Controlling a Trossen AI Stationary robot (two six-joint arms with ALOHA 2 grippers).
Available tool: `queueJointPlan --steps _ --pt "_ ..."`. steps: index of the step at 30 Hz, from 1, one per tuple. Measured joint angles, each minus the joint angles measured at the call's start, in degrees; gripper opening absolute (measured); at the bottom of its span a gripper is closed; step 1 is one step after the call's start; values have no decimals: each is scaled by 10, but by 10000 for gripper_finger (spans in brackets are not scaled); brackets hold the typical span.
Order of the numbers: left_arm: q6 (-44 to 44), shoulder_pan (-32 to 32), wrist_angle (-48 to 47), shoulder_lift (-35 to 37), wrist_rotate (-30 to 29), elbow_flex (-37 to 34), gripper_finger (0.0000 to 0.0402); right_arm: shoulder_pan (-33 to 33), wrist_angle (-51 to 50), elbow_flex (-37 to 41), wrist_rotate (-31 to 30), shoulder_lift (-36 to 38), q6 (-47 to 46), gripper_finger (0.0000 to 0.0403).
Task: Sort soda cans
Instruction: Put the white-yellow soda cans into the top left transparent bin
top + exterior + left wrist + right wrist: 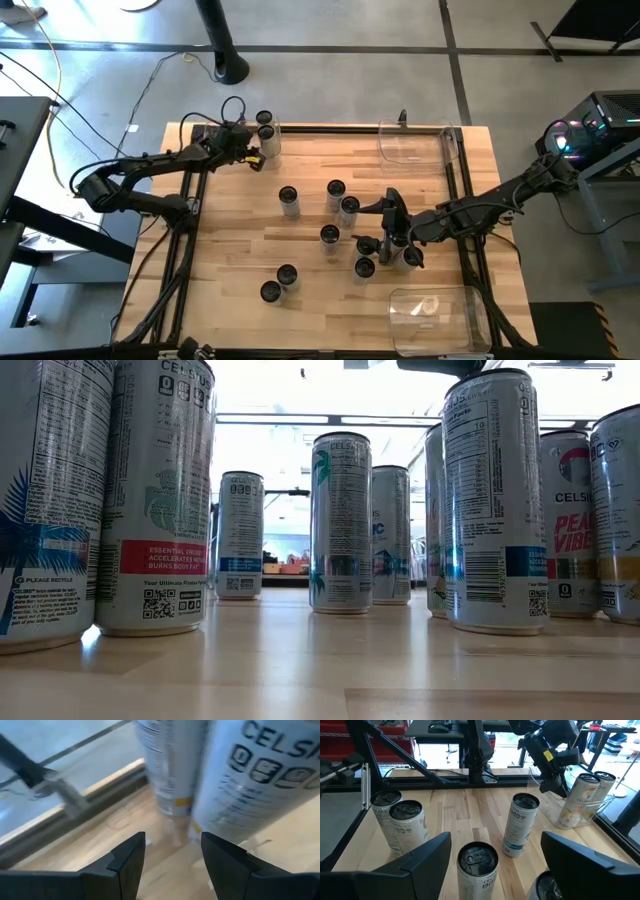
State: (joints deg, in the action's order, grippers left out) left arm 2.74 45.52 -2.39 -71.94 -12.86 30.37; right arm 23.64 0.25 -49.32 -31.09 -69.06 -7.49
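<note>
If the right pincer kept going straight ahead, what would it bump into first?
Probably the soda can standing between the open fingers of the right pincer. Another can stands farther on, though depth is hard to judge.

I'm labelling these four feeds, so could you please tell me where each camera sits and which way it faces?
High: overhead, straight down; both arms, wooden table.
Low: tabletop height, level across Celsius cans; no arm clearly visible.
Left wrist: past open left gripper at two cans.
Right wrist: over open right gripper; shares the left gripper with high.
</note>
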Motion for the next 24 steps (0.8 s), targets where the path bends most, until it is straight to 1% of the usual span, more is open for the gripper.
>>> queueJointPlan --steps 2,9,13,16,18,21,24 --pt "0 6 -8 10 -14 0 186 0 0 0 0 0 0 304" --pt "1 25 -19 41 -17 0 186 0 0 0 0 0 -2 304" --pt "1 10 -41 93 -27 0 186 -6 -11 0 -34 0 -51 304" --pt "4 -21 -64 148 -27 0 186 -19 -37 0 -42 0 -61 304" --pt "11 -52 -80 184 -29 0 186 -31 -51 0 -34 0 -62 304" --pt "25 -114 -96 229 -27 0 186 -47 -56 0 -5 0 -55 304" --pt "34 -186 -100 260 -27 0 186 -54 -56 0 12 0 -33 304"
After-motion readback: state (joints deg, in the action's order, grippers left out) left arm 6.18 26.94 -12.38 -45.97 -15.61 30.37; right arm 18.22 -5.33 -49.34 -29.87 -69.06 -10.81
